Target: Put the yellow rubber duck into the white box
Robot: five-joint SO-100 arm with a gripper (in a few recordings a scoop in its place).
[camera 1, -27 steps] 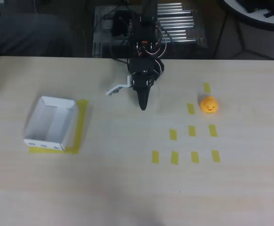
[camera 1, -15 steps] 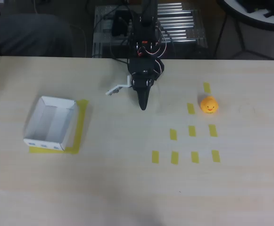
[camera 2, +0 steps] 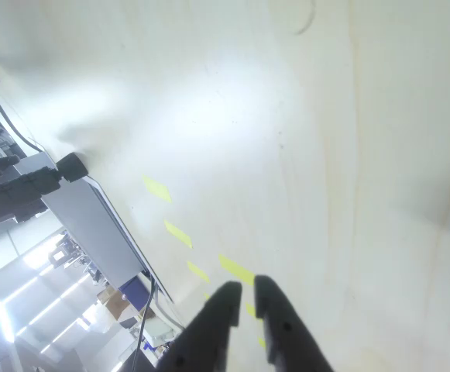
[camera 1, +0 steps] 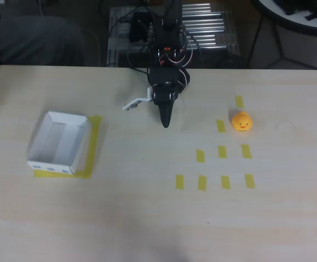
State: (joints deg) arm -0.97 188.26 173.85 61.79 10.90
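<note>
The yellow rubber duck (camera 1: 241, 121) sits on the table at the right in the overhead view, among short yellow tape strips. The white box (camera 1: 59, 143) rests far left on a yellow tape outline, empty. My black gripper (camera 1: 165, 121) points down toward the table's middle, well left of the duck and right of the box. In the wrist view its two dark fingertips (camera 2: 242, 295) lie almost together with only a thin gap and nothing between them.
Several yellow tape strips (camera 1: 222, 152) form a grid right of centre. A small white part (camera 1: 136, 102) sticks out left of the gripper. Cables and a metal rack (camera 1: 202, 27) stand behind the table's far edge.
</note>
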